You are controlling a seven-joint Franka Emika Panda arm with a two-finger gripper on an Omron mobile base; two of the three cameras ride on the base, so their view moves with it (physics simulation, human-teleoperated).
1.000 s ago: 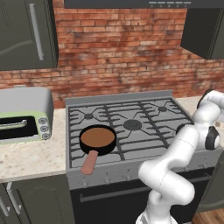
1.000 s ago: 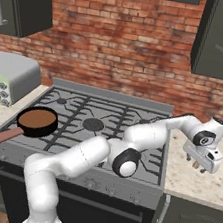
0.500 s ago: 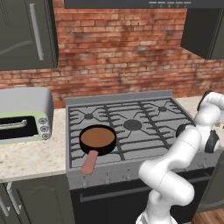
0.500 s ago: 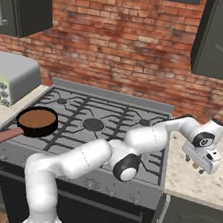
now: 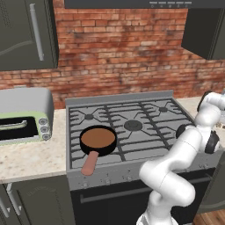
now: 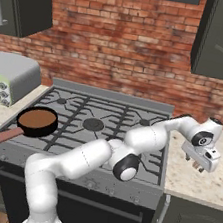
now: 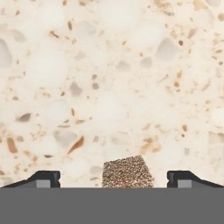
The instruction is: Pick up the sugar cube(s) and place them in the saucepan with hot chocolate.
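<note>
A brown speckled sugar cube [image 7: 127,172] lies on the pale stone counter, right between my two dark fingertips [image 7: 43,179], which stand wide apart on either side without touching it. My gripper [image 7: 113,180] is open and close above the counter. Seen from the right base, the gripper [image 6: 196,164] hangs low over the counter to the right of the stove. The saucepan with hot chocolate [image 5: 98,139] [image 6: 36,121], black with a salmon-pink handle, sits on the stove's front left burner, far from the gripper.
The gas stove [image 5: 127,127] with dark grates fills the middle. A green toaster oven [image 5: 23,116] stands on the left counter. Dark cabinets hang above both sides of the brick wall. The right counter [image 6: 195,176] is narrow.
The gripper has sunk lower toward the right counter and its hand has tilted slightly. The saucepan has stayed put.
</note>
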